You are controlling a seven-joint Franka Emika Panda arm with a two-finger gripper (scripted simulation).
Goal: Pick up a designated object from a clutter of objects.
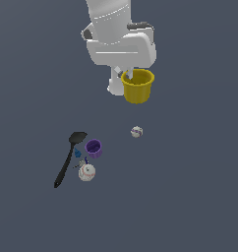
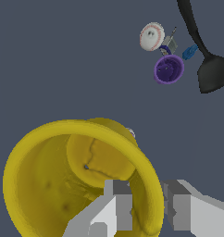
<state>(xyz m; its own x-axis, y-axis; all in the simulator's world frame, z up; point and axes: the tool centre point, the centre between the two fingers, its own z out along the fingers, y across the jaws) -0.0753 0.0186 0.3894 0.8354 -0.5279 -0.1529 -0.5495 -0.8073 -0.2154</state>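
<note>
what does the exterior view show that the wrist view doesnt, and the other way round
Only the exterior view shows the arm's white body, all of the second small ball lying alone, and the spatula's full handle.

Only the wrist view shows most of the inside of the yellow cup and the end effector with one finger inside the rim, one outside.

Both show the yellow cup, purple cup, spatula, larger ball and blue piece.

Only non-task surface is the counter (image 1: 194, 206) (image 2: 58, 55): flat, uniform dark slate grey, filling the background in both views. One small grey block with a thin pin (image 2: 170, 44) lies on it, too small to identify
</note>
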